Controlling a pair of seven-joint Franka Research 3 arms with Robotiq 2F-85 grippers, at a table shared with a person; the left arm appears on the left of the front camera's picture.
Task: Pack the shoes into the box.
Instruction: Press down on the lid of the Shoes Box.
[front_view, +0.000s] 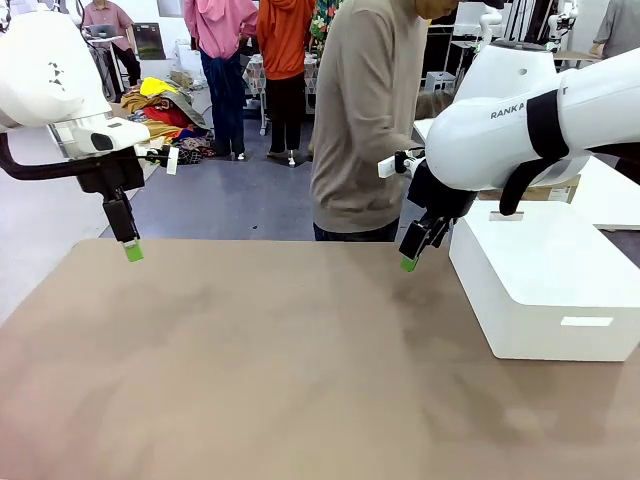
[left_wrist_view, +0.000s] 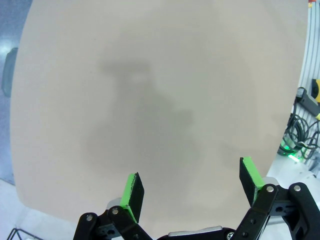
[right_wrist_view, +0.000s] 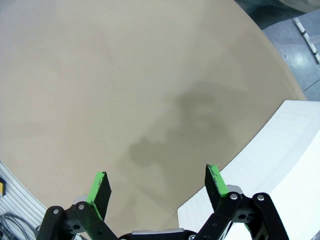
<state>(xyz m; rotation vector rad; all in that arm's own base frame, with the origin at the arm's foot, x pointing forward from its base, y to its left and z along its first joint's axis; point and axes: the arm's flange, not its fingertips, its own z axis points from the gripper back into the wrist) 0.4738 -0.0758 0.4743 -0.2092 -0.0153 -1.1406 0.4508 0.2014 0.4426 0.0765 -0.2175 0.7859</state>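
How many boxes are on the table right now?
1: a white box sits at the table's right side, next to the right tool; its corner also appears in the right wrist view. Anything behind it would be hidden.

From where I'm driving, the white box (front_view: 545, 275) runs off the right edge of the front view, and my right arm covers its far corner. The person (front_view: 368, 120) at the far side is cut off at the top, lower body hidden behind the table (front_view: 250, 370). Stuff piled on the floor way back is too small to make out.
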